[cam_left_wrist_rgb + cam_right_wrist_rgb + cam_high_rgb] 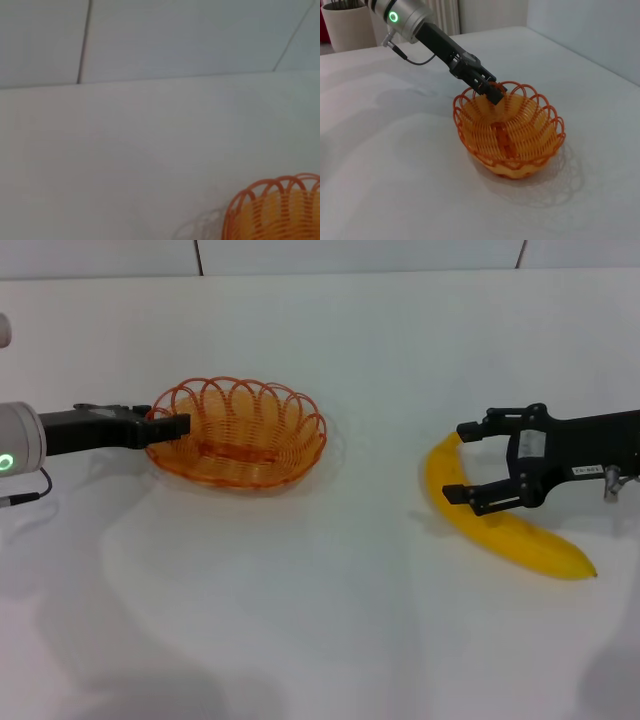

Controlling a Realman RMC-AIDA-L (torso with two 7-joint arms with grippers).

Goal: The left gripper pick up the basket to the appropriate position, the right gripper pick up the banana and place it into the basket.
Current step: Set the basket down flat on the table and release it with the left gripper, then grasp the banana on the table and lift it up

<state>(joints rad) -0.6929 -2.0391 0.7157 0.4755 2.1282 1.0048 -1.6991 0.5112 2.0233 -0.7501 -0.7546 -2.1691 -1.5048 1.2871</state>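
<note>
The orange wire basket [245, 435] stands empty left of centre on the white table; it also shows in the right wrist view [510, 135] and at a corner of the left wrist view [280, 212]. My left gripper [176, 427] is opening at the basket's left rim, seen in the right wrist view [492, 91]. The yellow banana [505, 532] lies on the table at the right. My right gripper [462, 462] is open, its two fingers straddling the banana's far end just above it, not closed on it.
The white table [320, 620] ends at a tiled wall behind. A pale round container [347, 25] stands beyond the left arm. A thin cable [25, 495] hangs from the left wrist.
</note>
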